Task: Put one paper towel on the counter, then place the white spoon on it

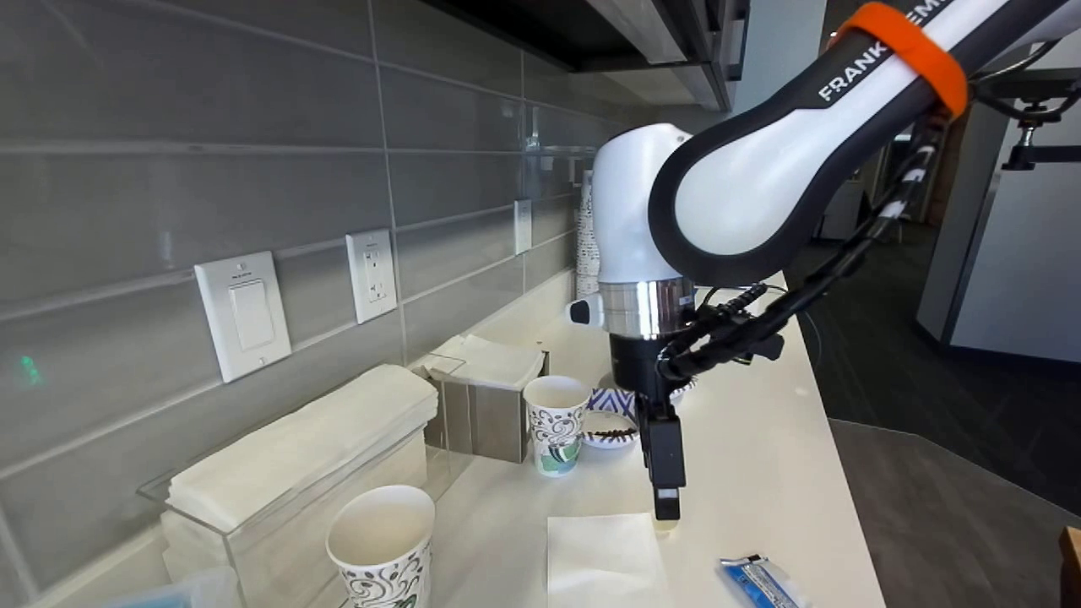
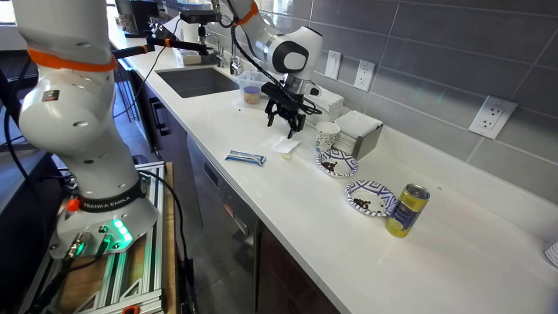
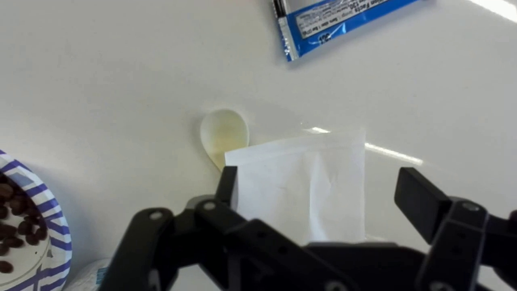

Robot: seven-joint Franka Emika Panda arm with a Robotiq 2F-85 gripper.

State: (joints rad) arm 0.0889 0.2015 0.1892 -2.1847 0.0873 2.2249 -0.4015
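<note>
Spread jaws overhang a creased white towel [image 3: 299, 186] and ivory spoon [image 3: 224, 133].

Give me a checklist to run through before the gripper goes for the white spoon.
1. Gripper open, nothing held: ok, jaws wide apart.
2. Paper towel on the counter: ok, lying there lightly creased.
3. Jaws lined up on the white spoon: not ok; in the wrist view they span the towel, with the spoon's bowl outside them.
4. Spoon handle free of the towel: cannot tell, most of it is hidden.
5. Blue packet clear of spoon and towel: ok, apart from both.
</note>
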